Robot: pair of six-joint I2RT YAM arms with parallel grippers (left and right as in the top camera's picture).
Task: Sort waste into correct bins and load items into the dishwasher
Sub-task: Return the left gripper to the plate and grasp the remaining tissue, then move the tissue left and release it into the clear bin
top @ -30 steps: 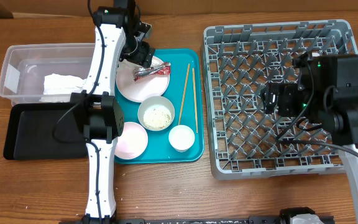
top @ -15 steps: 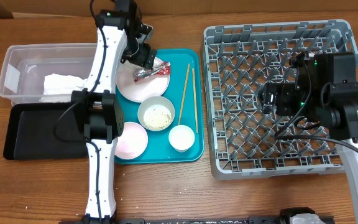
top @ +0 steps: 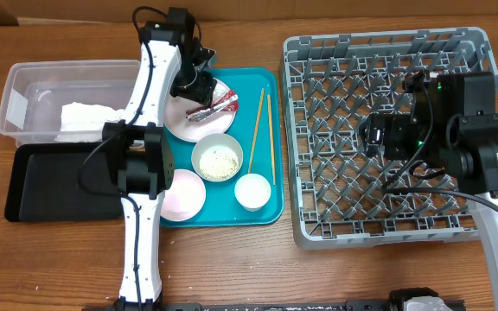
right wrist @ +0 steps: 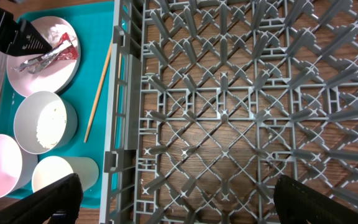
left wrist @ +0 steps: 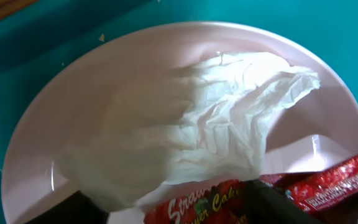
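A white plate [top: 199, 121] at the back of the teal tray holds a crumpled white napkin [left wrist: 210, 124] and a red wafer packet [top: 216, 105], also seen in the left wrist view [left wrist: 229, 202]. My left gripper [top: 199, 86] hangs low over this plate, open, its two dark fingers [left wrist: 166, 211] on either side of the packet's end. Another napkin [top: 89, 117] lies in the clear tub [top: 24, 86]. My right gripper [top: 377, 138] is open and empty above the grey dish rack [top: 387, 207], with its fingers [right wrist: 191, 199] wide apart.
The teal tray [top: 266, 212] also holds a bowl with rice grains [top: 217, 159], a pink bowl [top: 182, 192], a small white cup [top: 252, 191] and wooden chopsticks [top: 262, 130]. A black tray [top: 50, 186] lies in front of the tub.
My left gripper has moved lower and slightly toward the front over the plate, closer to the packet and napkin. The right arm shifted slightly, then stayed still.
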